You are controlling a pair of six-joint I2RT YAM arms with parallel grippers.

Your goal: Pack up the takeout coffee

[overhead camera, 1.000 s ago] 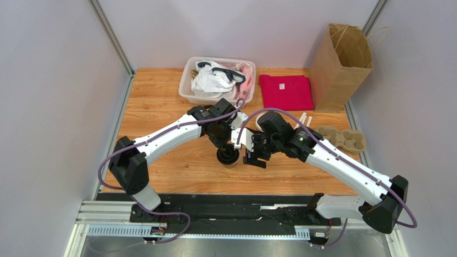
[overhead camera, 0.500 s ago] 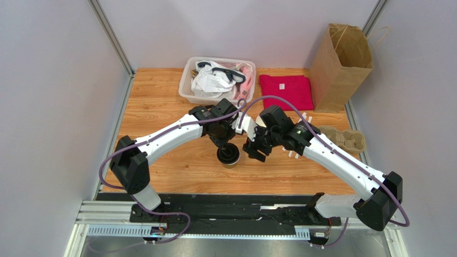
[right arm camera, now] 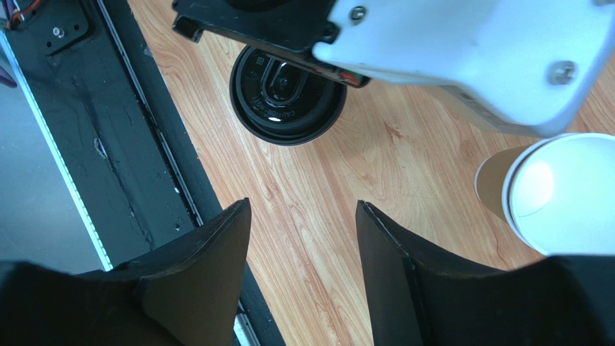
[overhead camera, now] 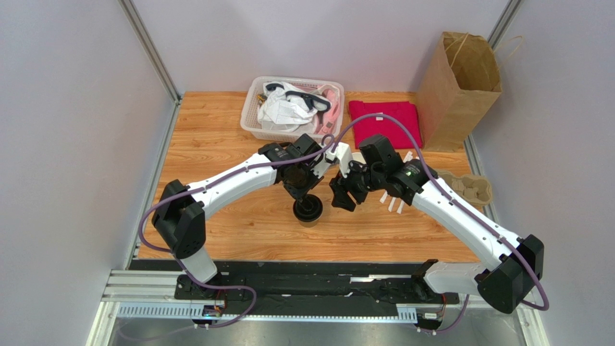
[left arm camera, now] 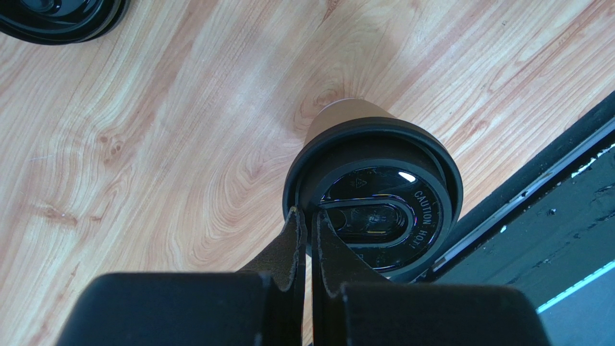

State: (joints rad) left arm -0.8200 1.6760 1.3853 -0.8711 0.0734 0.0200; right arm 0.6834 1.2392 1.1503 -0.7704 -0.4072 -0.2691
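Observation:
The takeout coffee (overhead camera: pixel 308 210) stands near the table's front middle, a brown paper cup (left arm camera: pixel 345 115) under a black lid (left arm camera: pixel 404 209). Over it my left gripper (overhead camera: pixel 306 193) points down at a slant, shut, its fingertips (left arm camera: pixel 297 220) resting against the lid's near rim with nothing between them. Just right of the cup hangs my right gripper (overhead camera: pixel 344 194), open and empty. In the right wrist view the lidded cup (right arm camera: pixel 289 97) lies ahead of the spread right gripper (right arm camera: pixel 303 209), partly under the left arm's white link (right arm camera: pixel 469 50).
An unlidded paper cup (right arm camera: pixel 559 194), white inside, stands right of the lidded one. A loose black lid (left arm camera: pixel 58 18) lies nearby. At the back are a white basket (overhead camera: pixel 253 119), a red cloth (overhead camera: pixel 385 124) and a paper bag (overhead camera: pixel 458 90). A pulp tray (overhead camera: pixel 469 187) sits at right.
My right gripper has drawn back from the cup's side, going farther up the table, and its jaws have narrowed somewhat. The left gripper has stayed shut on top of the lid.

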